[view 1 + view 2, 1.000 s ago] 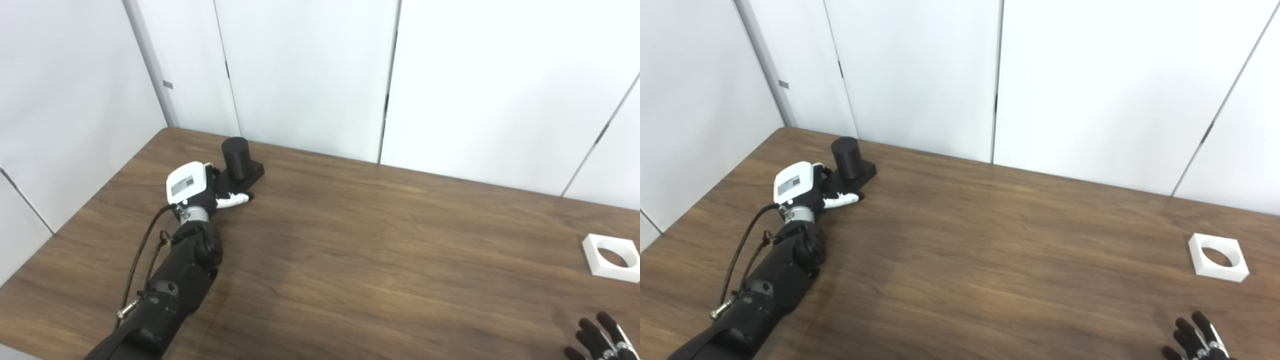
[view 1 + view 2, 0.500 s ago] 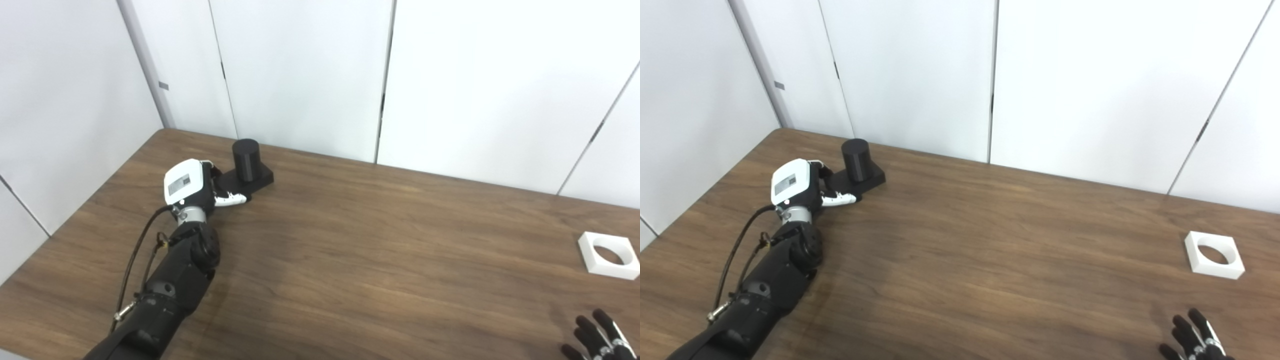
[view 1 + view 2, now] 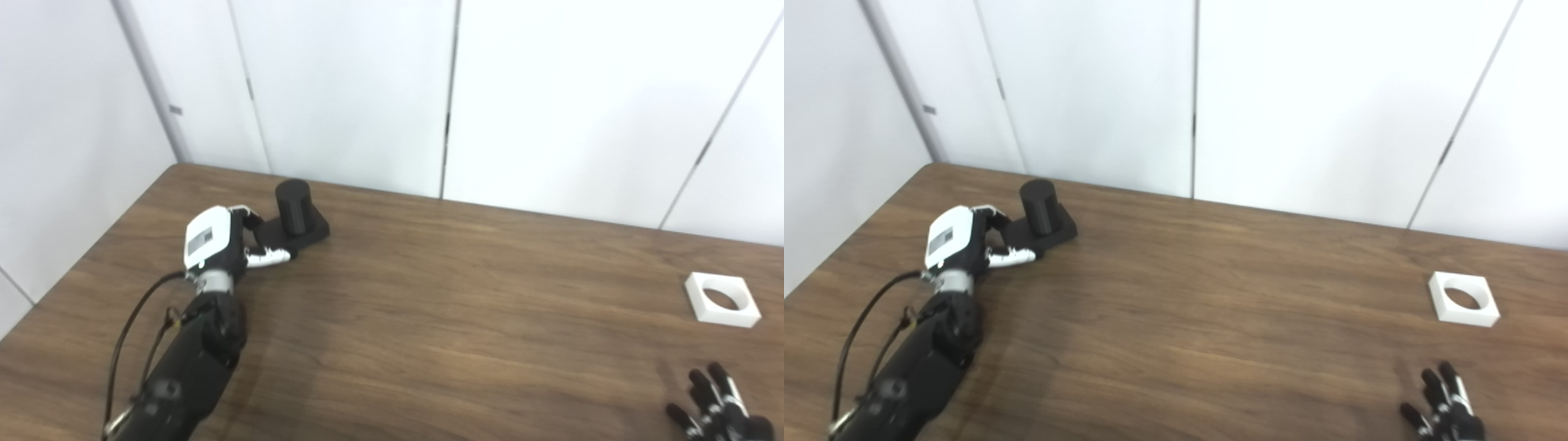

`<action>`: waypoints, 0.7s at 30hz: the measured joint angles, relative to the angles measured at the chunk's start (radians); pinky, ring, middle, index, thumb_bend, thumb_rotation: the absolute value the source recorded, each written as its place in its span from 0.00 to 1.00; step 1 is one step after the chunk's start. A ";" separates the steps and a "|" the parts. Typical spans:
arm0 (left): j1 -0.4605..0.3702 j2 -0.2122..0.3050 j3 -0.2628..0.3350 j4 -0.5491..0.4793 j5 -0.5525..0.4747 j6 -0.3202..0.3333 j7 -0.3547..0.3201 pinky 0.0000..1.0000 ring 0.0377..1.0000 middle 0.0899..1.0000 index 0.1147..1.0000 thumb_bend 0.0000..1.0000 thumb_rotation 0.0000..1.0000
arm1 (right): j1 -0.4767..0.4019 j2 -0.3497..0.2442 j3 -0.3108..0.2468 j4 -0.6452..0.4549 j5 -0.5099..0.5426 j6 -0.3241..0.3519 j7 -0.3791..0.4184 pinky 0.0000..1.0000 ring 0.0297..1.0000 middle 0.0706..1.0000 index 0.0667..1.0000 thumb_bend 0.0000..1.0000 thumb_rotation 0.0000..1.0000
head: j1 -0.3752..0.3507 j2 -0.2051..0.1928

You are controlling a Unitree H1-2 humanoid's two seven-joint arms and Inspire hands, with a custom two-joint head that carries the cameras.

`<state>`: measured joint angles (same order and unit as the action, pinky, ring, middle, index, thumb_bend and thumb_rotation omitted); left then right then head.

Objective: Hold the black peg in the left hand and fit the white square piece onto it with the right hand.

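The black peg point(image 3: 293, 205) is a short cylinder on a flat black base, standing at the table's far left. My left hand point(image 3: 211, 240) lies beside it, with fingers above and thumb below the base's near-left edge, closed on it. The white square piece point(image 3: 726, 318), which has a round hole, lies flat at the far right; it also shows in the right eye view point(image 3: 1467, 318). My right hand point(image 3: 713, 409) rests low at the bottom right corner, fingers spread and empty, well in front of the white piece.
The brown wooden table point(image 3: 459, 294) fills about the lower half of the view. White wall panels point(image 3: 551, 92) stand right behind its back edge, and another white wall runs along its left edge. My left forearm and its cable point(image 3: 184, 367) lie over the table's near left.
The camera has shifted, so the whole picture moved left. The peg's base has turned a little in my left hand. My right hand shows slightly more at the bottom edge.
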<state>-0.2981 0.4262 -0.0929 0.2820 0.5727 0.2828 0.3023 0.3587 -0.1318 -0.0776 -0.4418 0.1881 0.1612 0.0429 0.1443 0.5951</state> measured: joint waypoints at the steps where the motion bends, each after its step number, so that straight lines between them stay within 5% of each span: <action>1: 0.016 -0.006 0.000 -0.045 -0.003 0.003 -0.019 0.68 0.73 0.65 0.42 0.52 0.05 | 0.000 0.000 0.003 0.000 0.001 0.000 0.000 1.00 1.00 0.99 1.00 0.76 1.00 | -0.003 0.002; 10: 0.123 -0.032 -0.038 -0.408 0.000 0.063 -0.234 0.71 0.75 0.69 0.42 0.51 0.05 | -0.001 0.001 0.021 -0.040 -0.004 0.034 -0.020 1.00 1.00 0.98 1.00 0.57 1.00 | -0.041 0.026; 21: 0.298 -0.113 -0.221 -0.603 0.118 0.053 -0.389 0.83 0.77 0.70 0.42 0.52 0.05 | -0.002 0.000 0.045 -0.070 -0.030 0.048 -0.041 1.00 1.00 0.97 1.00 0.43 1.00 | -0.095 0.061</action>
<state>-0.0003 0.3132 -0.3138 -0.3212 0.6911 0.3363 -0.0866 0.3569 -0.1314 -0.0328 -0.5122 0.1582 0.2090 0.0022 0.0491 0.6565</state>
